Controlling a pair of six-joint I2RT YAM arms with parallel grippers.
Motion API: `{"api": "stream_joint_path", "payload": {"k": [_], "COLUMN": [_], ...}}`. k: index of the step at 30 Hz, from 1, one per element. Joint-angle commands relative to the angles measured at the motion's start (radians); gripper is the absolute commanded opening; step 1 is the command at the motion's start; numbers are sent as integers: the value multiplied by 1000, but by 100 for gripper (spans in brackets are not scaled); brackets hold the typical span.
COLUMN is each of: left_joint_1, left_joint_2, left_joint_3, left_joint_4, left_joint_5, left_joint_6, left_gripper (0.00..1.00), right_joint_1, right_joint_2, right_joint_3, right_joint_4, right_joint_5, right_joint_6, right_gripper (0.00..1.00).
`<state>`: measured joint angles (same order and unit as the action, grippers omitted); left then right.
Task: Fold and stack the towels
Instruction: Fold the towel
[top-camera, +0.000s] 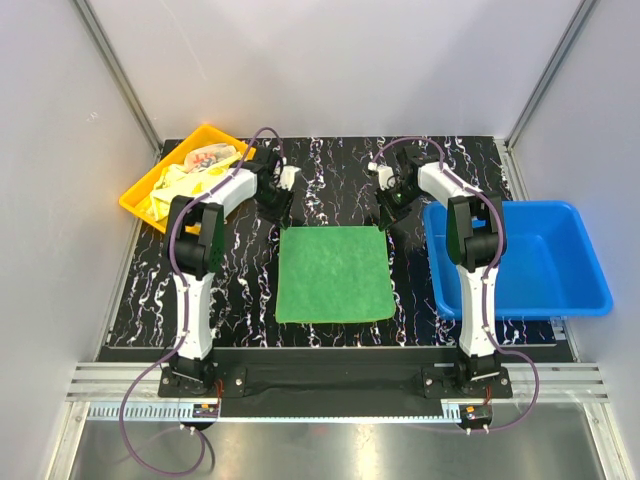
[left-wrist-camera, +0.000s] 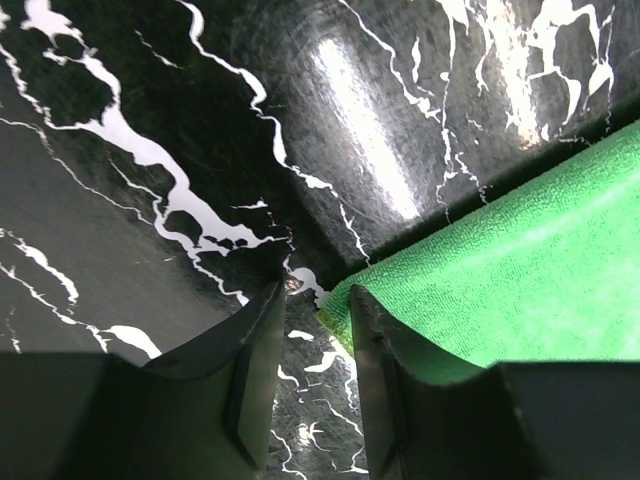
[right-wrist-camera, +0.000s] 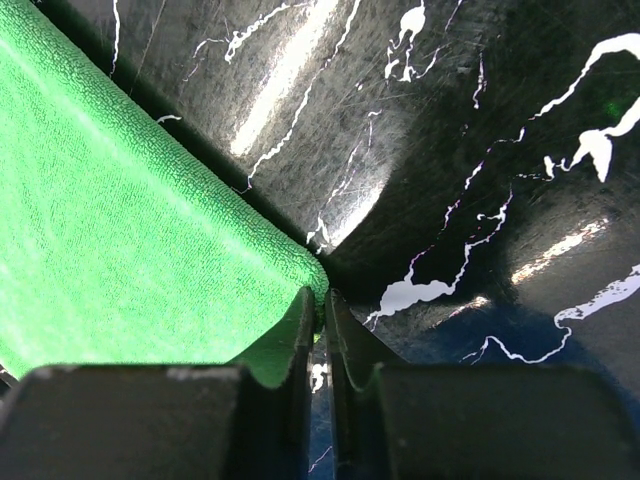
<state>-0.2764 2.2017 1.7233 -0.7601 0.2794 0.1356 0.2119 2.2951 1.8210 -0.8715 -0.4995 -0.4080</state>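
The green towel (top-camera: 333, 273) lies flat and spread open on the black marbled table. My left gripper (top-camera: 275, 212) is at its far left corner. In the left wrist view that gripper (left-wrist-camera: 315, 290) is open, and the towel's corner (left-wrist-camera: 345, 305) lies by the tip of the right finger with bare table in the gap. My right gripper (top-camera: 388, 215) is at the far right corner. In the right wrist view it (right-wrist-camera: 322, 296) is shut on the tip of that corner (right-wrist-camera: 300, 270). The yellow patterned towel (top-camera: 185, 182) and the white towel with red print (top-camera: 208, 155) lie crumpled in the yellow tray.
The yellow tray (top-camera: 140, 200) stands at the far left corner of the table. A blue bin (top-camera: 560, 290) stands at the right edge, beside the right arm. Grey walls close in the back and both sides.
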Motion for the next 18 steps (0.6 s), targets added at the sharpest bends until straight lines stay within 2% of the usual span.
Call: {"api": "stream_joint_path", "payload": {"k": [1, 7, 12, 18], "left_joint_1": [0, -1, -1, -3], "left_joint_2": [26, 32, 41, 47], "left_joint_3": [25, 10, 39, 88], "left_joint_4": [-28, -27, -30, -50], "left_joint_5": [30, 38, 23, 7], "left_joint_6": [24, 18, 16, 27], "left_gripper": [36, 28, 0, 0], "right_joint_1": [-5, -5, -5, -5], "right_joint_2": [18, 12, 18, 30], "right_joint_3": [35, 35, 40, 52], "right_joint_4": [-9, -9, -4, -3], "right_joint_5": [-5, -10, -10, 1], "right_joint_6": [-17, -17, -17, -21], "right_gripper": [12, 8, 1, 0]}}
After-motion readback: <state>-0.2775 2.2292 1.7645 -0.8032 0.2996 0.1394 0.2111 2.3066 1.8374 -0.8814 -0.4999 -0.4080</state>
